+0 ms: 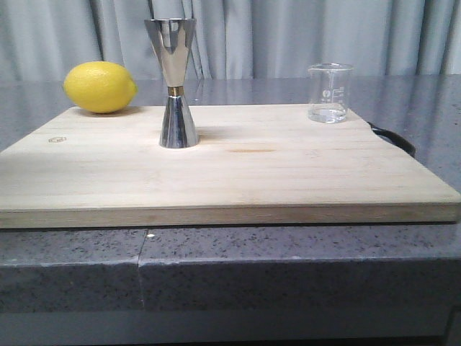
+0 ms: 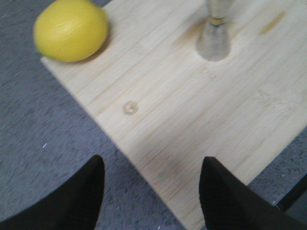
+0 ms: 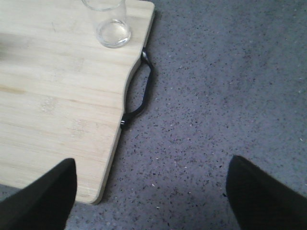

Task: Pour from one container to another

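A small clear glass beaker [image 1: 330,93] with white marks stands upright at the back right of the wooden board [image 1: 230,173]; its base [image 3: 113,32] shows in the right wrist view. The tall steel jigger [image 1: 176,83] with a brass band stands upright near the board's back middle; its foot [image 2: 214,42] appears in the left wrist view. My left gripper [image 2: 151,175] hangs open over the board's near left corner, well short of the jigger. Open too, my right gripper [image 3: 152,178] hovers over the counter beside the board's near right corner, far from the beaker. Neither gripper shows in the front view.
A yellow lemon [image 1: 100,86] lies at the board's back left corner, also seen as the lemon [image 2: 71,29] from the left wrist. A black handle [image 3: 140,91] loops off the board's right edge. The grey speckled counter [image 3: 216,96] surrounds the board; a curtain hangs behind.
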